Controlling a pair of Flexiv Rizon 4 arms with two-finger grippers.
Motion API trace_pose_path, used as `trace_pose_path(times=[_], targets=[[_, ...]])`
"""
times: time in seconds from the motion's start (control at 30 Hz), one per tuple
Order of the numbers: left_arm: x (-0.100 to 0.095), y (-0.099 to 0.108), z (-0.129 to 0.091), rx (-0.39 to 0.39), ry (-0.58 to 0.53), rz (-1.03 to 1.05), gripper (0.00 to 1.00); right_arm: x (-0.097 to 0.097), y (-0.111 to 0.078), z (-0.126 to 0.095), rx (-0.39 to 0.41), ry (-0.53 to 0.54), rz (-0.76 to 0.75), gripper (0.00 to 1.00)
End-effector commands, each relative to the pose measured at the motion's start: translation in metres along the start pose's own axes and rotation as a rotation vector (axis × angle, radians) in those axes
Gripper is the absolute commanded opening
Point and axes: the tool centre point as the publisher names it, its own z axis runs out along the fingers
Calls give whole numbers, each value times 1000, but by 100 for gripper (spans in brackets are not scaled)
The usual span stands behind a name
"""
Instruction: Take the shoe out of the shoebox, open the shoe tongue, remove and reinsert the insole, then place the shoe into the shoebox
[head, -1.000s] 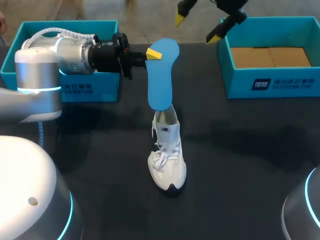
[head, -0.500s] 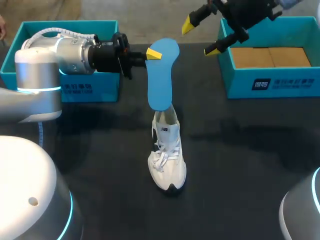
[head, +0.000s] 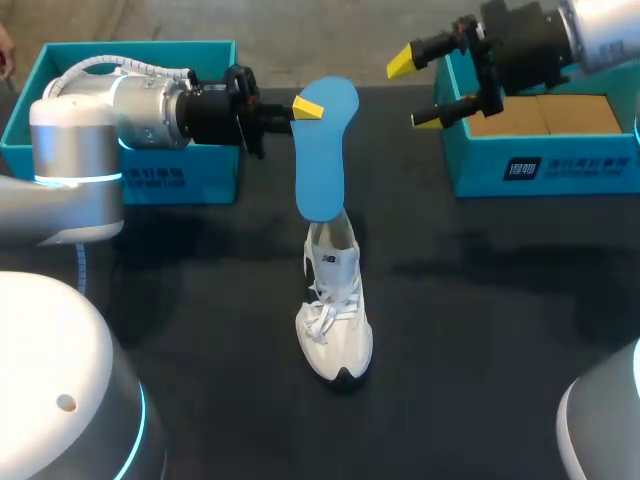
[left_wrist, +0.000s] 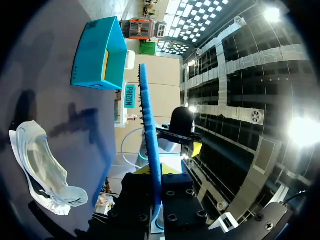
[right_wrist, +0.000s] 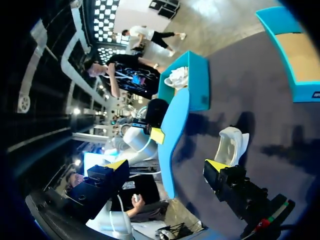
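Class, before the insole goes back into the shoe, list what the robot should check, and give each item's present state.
1. Left pincer shut on insole: ok.
2. Shoe resting sole-down on the table, opening upward: ok.
3. Right pincer open and clear of the shoe: ok.
4. Insole's lower end lined up with the shoe's opening: cannot tell.
5. Tongue pulled far enough open: cannot tell.

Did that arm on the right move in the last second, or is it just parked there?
Yes. The right gripper has swung rightward and lower in the head view, ending close to the right shoebox at its left wall.
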Motion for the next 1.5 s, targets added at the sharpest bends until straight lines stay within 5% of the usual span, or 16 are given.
trace_pose_path(times=[0.03,1.5], targets=[[0,0,0,0,-2,0,0,-10,1,4,-3,94,23,100],[1,-1,-2,-3,-10,80,0,-28,3,12,-35,155,25,100]])
